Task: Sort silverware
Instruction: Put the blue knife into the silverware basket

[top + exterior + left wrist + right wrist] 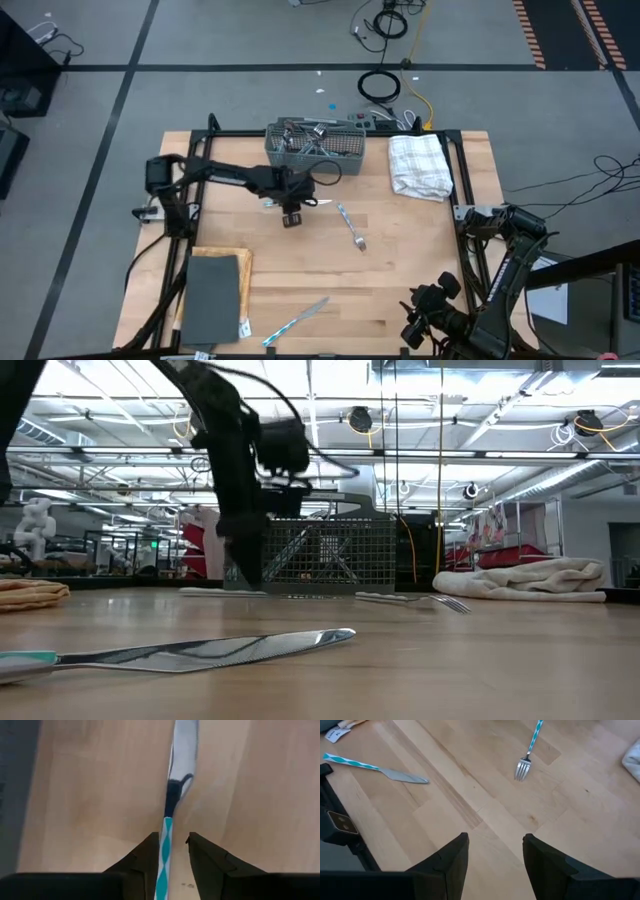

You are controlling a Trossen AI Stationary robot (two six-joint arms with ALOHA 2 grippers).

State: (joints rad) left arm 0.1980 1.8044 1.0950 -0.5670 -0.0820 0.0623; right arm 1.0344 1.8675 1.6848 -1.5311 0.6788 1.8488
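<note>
The left end effector (292, 213) is down at the bench (400, 290) just in front of the grey mesh basket (315, 146), and its wrist view shows its two fingers (147, 860) set either side of a teal-and-white striped handle (165, 852). The fingers are narrowed around that handle, but I cannot tell whether they have actually clamped it or still stand just clear. The piece is a knife.

Going left to right across the bench: a dark pad (212, 296) lies at the near left, a knife (296, 321) lies at the near edge, a fork (352, 228) sits in the middle just right of the left end effector, a white towel (419, 165) lies at the far right, and the right end effector (425, 322) waits near the right corner, jaws apart and empty.

The basket already holds several pieces. The step in hand looks like the pick-up of one loose utensil. The next move likely calls for a firm close on the thin handle, then a clean lift and a short carry back to the right basket compartment.
</note>
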